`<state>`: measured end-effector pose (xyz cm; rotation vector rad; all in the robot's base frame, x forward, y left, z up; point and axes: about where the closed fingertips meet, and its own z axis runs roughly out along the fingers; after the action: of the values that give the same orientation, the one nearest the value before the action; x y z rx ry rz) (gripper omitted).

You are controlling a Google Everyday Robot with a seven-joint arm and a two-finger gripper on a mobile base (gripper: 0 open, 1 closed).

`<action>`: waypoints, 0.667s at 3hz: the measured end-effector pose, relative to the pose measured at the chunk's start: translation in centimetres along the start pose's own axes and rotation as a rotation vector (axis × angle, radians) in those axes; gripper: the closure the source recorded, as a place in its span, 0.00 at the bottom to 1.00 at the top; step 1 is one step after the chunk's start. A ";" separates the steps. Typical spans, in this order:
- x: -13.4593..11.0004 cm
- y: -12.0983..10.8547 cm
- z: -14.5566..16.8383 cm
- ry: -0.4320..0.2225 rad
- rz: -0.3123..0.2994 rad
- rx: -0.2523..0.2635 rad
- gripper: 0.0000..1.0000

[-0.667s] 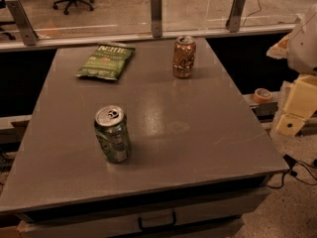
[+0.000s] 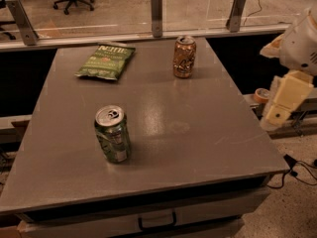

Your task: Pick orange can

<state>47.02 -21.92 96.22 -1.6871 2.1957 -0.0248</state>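
Observation:
The orange can stands upright at the far right of the grey table. It has coppery sides with pale markings and a silver top. My gripper is the cream-coloured piece hanging off the table's right edge, below the white arm. It is well to the right of the orange can and nearer to me, and it touches nothing.
A green can stands upright near the front left of the table. A green chip bag lies flat at the far left. A glass barrier with metal posts runs behind the table. A tape roll lies right of the table.
The gripper has shifted slightly left, toward the table's edge. The cans and the bag have not moved.

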 end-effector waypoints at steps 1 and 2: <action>-1.2 -5.6 4.8 -0.134 0.007 0.003 0.00; -3.0 -11.8 11.2 -0.307 0.035 0.030 0.00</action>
<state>62.01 -20.13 89.39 -1.5217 1.9851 0.1965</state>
